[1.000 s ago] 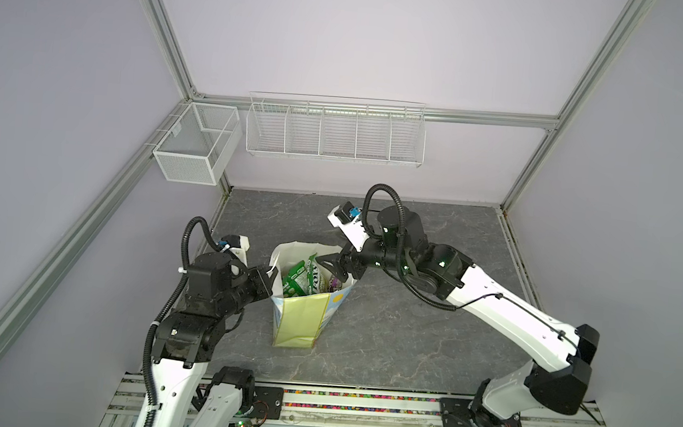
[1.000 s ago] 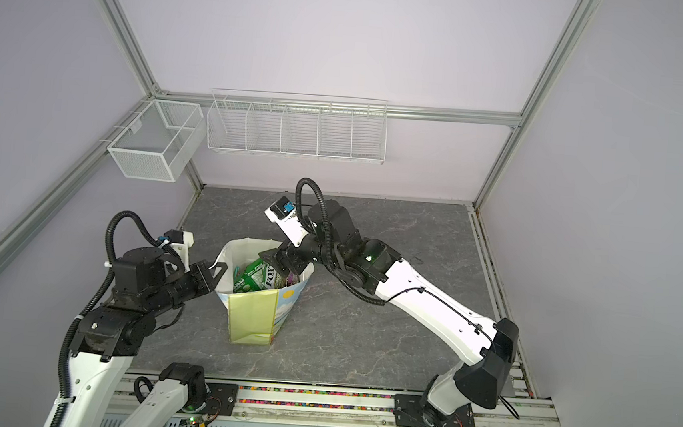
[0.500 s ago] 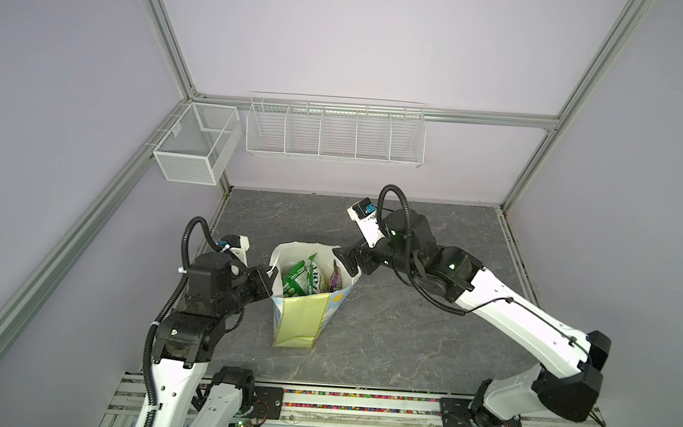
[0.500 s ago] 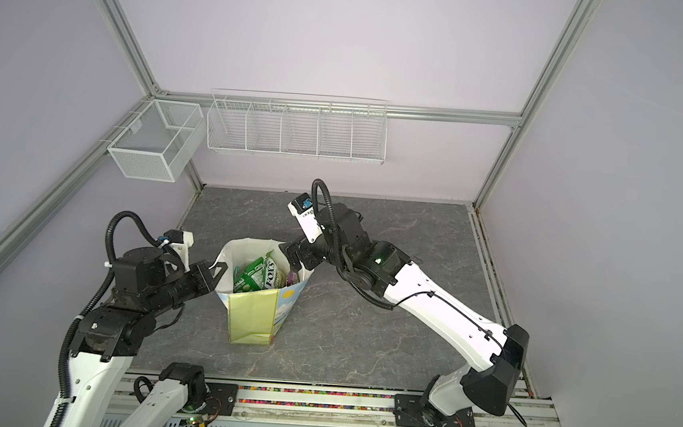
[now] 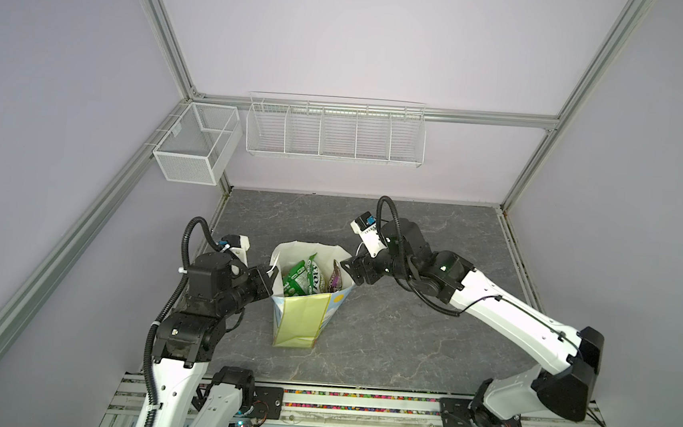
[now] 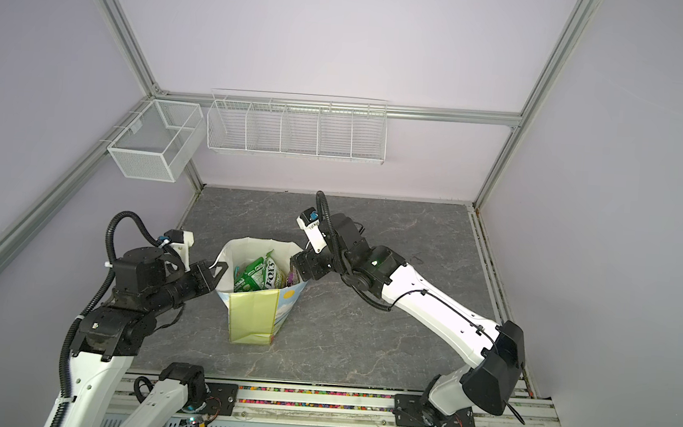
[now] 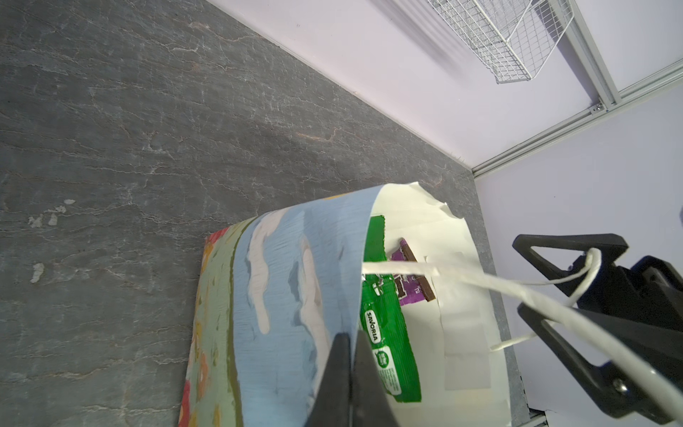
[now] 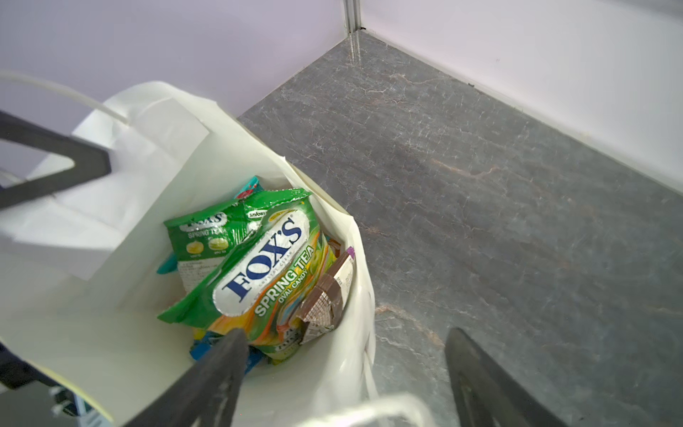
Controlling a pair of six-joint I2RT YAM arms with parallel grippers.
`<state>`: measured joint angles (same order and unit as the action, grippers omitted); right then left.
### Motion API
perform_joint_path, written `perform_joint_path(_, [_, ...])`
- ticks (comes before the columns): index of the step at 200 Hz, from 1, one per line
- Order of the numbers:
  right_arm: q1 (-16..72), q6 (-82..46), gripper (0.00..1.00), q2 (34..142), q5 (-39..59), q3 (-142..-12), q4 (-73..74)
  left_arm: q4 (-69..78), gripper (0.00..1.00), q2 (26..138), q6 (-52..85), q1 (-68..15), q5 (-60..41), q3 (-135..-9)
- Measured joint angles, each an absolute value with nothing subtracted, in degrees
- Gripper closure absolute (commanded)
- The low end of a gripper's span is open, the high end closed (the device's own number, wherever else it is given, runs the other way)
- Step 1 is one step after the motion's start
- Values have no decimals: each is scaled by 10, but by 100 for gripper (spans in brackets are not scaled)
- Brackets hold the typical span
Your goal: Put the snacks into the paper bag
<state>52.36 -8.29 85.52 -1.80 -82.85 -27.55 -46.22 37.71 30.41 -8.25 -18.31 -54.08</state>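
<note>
With the left gripper [image 7: 349,369] pinched shut on the rim of the paper bag [image 5: 302,320] and the snacks [image 8: 266,266] inside, the right gripper [image 8: 345,334], wide open and empty, seemingly needed only to lift clear.

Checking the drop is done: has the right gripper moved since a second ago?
Yes. Against the paper bag, the right gripper has backed rightward from its mouth to its rim.
</note>
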Motion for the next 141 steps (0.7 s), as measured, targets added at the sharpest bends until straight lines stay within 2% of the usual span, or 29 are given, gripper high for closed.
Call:
perform_joint_path(18, [524,-93,63,855,-11,-828,-275,-462,100,377,304,-83,-183,-541])
perform_joint_path(33, [524,-95,89,855,-7,-828,-274,-462,100,378,304,-83,-183,-541])
perform_joint_path(37, [524,-97,93,855,-6,-828,-274,-461,100,378,304,-83,-184,-541])
perform_joint_path(141, [524,-89,93,855,-4,-859,-296,-435,100,449,313,-103,-185,-565])
